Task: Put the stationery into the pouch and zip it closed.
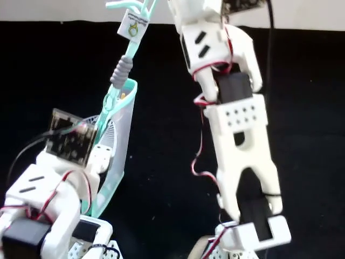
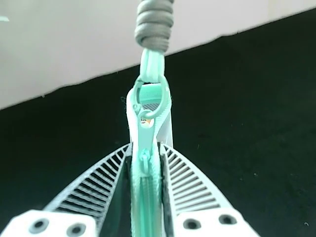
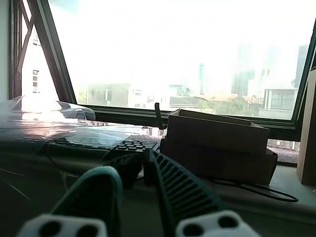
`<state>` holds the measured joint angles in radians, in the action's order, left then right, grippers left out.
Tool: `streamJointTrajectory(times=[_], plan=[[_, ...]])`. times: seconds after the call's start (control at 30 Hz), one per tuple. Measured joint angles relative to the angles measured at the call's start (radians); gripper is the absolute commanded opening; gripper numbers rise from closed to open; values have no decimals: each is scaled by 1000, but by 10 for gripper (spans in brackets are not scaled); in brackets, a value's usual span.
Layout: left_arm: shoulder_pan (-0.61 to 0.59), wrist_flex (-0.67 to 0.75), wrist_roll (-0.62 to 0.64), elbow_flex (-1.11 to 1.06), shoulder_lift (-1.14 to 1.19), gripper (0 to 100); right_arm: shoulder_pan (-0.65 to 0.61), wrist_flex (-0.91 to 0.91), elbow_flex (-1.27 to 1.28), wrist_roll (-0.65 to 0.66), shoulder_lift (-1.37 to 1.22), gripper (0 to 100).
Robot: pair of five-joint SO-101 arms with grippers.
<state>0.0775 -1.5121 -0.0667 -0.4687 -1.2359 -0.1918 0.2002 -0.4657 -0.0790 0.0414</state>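
The pouch [image 1: 123,129] was held up over the table [image 1: 302,108], its zip edge pinched tight in the left gripper [image 2: 146,148]. The right gripper [image 3: 146,159] was closed on the mint strap of the zip pull. Gripped by so thin an edge, the pouch might slip and drop.

Daylight floods through the wide dark-framed window [image 3: 197,54] — sky and towers bleached near white, the brown cardboard boxes [image 3: 217,143] dim against it, glare on the clear plastic sheet [image 3: 44,111]. Elsewhere light falls evenly — the mint-edged white pouch [image 2: 147,163] bright over the matte black tabletop [image 2: 256,123], shadows faint.
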Motion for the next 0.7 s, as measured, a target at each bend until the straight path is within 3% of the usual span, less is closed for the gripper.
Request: streamJointTrajectory(times=[0.37,0.7], plan=[[-2,2,0,0,3,7,-6,0,-259,0,-293,6],[-2,-5,0,-9,-9,7,38,-26,-331,-2,-453,6]])
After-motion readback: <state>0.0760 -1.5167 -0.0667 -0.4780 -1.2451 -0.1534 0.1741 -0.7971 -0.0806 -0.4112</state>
